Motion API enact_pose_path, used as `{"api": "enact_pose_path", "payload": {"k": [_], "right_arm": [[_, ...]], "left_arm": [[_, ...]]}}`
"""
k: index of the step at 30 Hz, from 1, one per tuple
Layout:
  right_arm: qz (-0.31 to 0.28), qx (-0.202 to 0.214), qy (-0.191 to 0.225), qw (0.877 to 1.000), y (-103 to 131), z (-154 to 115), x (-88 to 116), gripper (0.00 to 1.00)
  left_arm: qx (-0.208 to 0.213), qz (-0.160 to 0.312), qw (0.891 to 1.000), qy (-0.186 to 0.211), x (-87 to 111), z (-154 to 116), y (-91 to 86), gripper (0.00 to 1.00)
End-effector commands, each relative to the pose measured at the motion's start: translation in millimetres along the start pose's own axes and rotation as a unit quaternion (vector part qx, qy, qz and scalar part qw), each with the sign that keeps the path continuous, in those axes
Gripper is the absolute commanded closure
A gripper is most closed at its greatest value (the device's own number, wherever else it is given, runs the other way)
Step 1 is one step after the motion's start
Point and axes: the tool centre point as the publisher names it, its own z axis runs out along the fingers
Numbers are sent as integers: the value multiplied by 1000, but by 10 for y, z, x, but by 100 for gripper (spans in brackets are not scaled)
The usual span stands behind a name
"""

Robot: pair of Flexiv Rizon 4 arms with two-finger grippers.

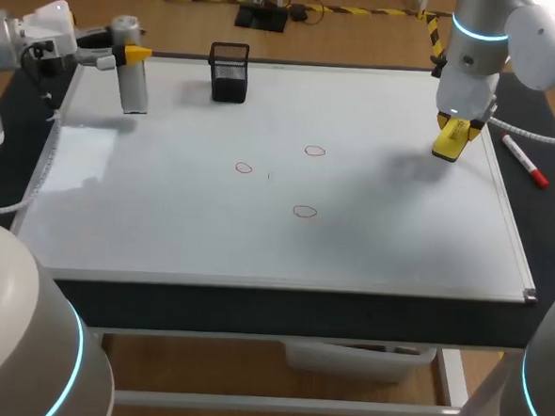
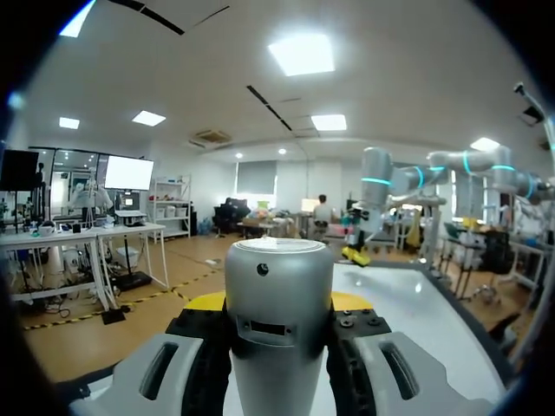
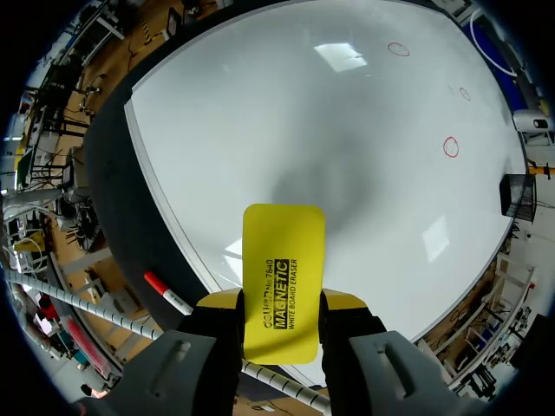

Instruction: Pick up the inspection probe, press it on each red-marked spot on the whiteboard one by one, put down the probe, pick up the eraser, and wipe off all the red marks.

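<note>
Silver-grey left arm [image 1: 14,41] and right arm [image 1: 476,50] wear glowing cyan rings; left claw [image 1: 134,56] and right claw [image 1: 454,134] are black, yellow-tipped.

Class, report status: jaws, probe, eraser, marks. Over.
Probe in left jaws. Eraser in right jaws. Three marks unwiped. Holder stands apart from them.

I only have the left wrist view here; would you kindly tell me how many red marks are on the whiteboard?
Observer: Three red marks sit near the middle of the whiteboard, none of them under the probe.
Operator: Thank you. What is the right gripper holding?
Observer: The right gripper is shut on the yellow eraser, over the board's right side.
Operator: Is anything standing near my probe?
Observer: A black mesh cup stands on the board beside it, apart from it.
</note>
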Motion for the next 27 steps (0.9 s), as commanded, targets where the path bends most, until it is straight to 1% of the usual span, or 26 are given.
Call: {"api": "enact_pose_path", "payload": {"k": [1, 3, 10, 13, 17, 20, 22, 27], "right_arm": [[-1, 1, 2, 1000, -2, -15, 5, 100], [-1, 1, 2, 1000, -2, -15, 5, 100], [-1, 1, 2, 1000, -2, -15, 5, 100], [-7, 1, 10, 1000, 52, -39, -48, 100], [-16, -2, 3, 1000, 136, -80, -126, 100], [-26, -7, -2, 1000, 212, -98, -220, 100], [-36, -13, -11, 999, 285, -118, -317, 100], [-72, -19, -27, 997, 485, -147, -634, 100]], "left_arm": [[0, -1, 1000, -2, -46, -44, -5, 100], [-1, -2, 1000, -3, -75, -65, -9, 100], [-1, -2, 1000, -3, -75, -65, -9, 100], [-1, -2, 1000, -3, -75, -65, -9, 100], [-1, -2, 1000, -3, -75, -65, -9, 100], [-1, -2, 1000, -3, -75, -65, -9, 100], [-1, -2, 1000, -3, -75, -65, -9, 100], [-1, -2, 1000, -3, -75, -65, -9, 100]]}}
